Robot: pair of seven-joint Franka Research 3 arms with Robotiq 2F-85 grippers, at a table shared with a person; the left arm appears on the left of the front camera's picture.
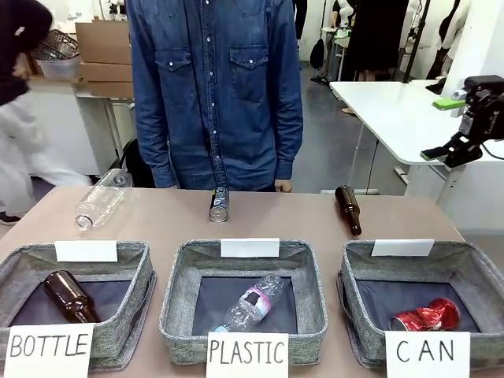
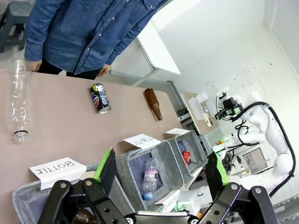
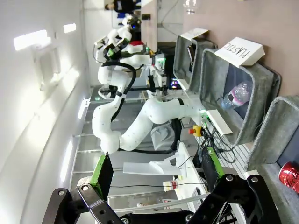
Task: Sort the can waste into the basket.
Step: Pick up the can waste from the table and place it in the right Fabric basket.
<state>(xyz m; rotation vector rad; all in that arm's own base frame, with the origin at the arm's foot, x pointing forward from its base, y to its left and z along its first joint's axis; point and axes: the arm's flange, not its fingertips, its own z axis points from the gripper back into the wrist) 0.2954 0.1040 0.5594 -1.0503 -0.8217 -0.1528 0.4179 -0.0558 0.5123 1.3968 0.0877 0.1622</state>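
Note:
A dark can (image 1: 218,204) with a round logo lies on its side at the far middle of the table, just in front of the person; it also shows in the left wrist view (image 2: 100,98). A crushed red can (image 1: 425,316) lies inside the grey basket (image 1: 356,272) signed "CAN" at the front right, and appears again in both wrist views (image 2: 186,156) (image 3: 289,173). My right gripper (image 1: 442,128) hangs open and empty high above the table's right edge, far from both cans. My left gripper (image 2: 161,170) is open out of the front camera's view, with nothing between its fingers.
A brown glass bottle (image 1: 348,209) lies at the far right and a clear plastic bottle (image 1: 101,201) at the far left. The "PLASTIC" bin (image 1: 181,276) holds a plastic bottle, the "BOTTLE" bin (image 1: 16,272) a brown bottle. A person in a denim shirt (image 1: 216,87) stands at the far edge.

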